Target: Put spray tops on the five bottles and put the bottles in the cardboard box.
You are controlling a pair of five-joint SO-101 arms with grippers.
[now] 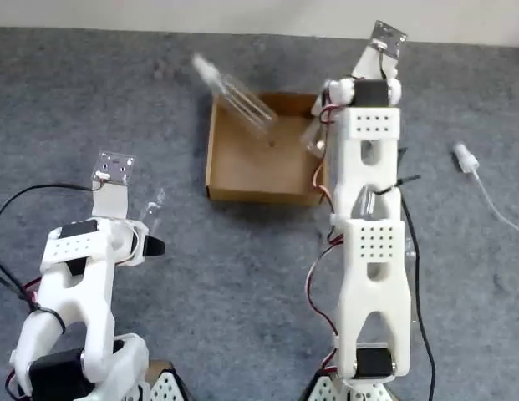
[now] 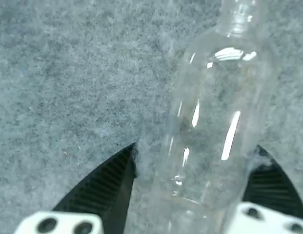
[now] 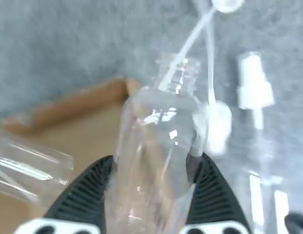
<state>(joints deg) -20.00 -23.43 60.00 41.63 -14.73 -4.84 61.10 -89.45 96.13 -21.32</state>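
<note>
The cardboard box stands open in the middle of the table. A capped clear bottle, blurred, slants across the box's far left corner and appears again as a capped bottle in the right wrist view. My right gripper is at the box's right wall, shut on a topless clear bottle held between the jaws of that gripper. My left gripper is at the near left. That gripper is open around another topless clear bottle, seen from above as a faint bottle.
A white spray top with a long tube lies on the grey carpet at the right. Two spray tops lie just past the box edge. Black cables trail beside both arm bases.
</note>
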